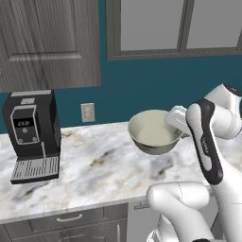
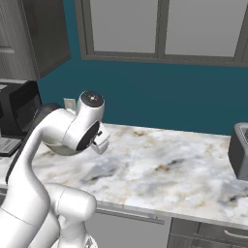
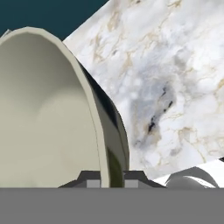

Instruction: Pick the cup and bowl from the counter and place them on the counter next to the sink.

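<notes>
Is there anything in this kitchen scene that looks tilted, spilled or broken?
Nothing is spilled or broken. The bowl is off the counter, held in the air by the claw pinching its rim. It hangs tilted, which is normal for a carry. The coffee machine stands upright on the counter.

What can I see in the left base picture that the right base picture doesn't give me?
Left base view alone: the bowl held clear above the counter, its cream inside showing, and a black coffee machine complete. Right base view alone: a dark appliance at the counter's right end. Both share the marble counter, the teal wall, the wall outlet and the white arm.
</notes>
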Robot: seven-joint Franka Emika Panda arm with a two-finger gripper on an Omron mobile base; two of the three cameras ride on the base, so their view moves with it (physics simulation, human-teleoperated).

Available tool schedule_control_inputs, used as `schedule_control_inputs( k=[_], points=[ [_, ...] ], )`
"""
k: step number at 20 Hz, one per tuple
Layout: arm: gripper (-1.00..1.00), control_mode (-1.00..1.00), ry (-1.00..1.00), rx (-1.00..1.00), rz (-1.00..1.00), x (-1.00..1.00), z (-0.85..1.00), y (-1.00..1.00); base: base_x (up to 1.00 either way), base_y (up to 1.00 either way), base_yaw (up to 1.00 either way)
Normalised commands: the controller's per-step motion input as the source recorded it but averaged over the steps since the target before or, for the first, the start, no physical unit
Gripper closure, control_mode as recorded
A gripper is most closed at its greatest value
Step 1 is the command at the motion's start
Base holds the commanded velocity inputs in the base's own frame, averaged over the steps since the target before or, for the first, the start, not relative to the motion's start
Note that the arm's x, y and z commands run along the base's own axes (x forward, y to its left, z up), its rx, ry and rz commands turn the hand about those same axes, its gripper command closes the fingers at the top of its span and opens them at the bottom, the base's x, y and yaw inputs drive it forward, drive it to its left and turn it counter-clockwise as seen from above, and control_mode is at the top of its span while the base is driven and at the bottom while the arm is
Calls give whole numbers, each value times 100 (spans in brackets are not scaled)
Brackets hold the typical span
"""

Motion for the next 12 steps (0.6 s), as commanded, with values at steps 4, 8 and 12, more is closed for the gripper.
schedule_control_inputs(
  k=[4, 8, 12],
  points=[
    [100, -100, 0, 3, 0, -34, 20, 0, 0, 0, 0],
    [100, -100, 0, 8, 0, -63, 7, 0, 0, 0, 0],
    [100, -100, 6, 9, 0, -62, 0, -1, 0, 0, 0]
  ],
)
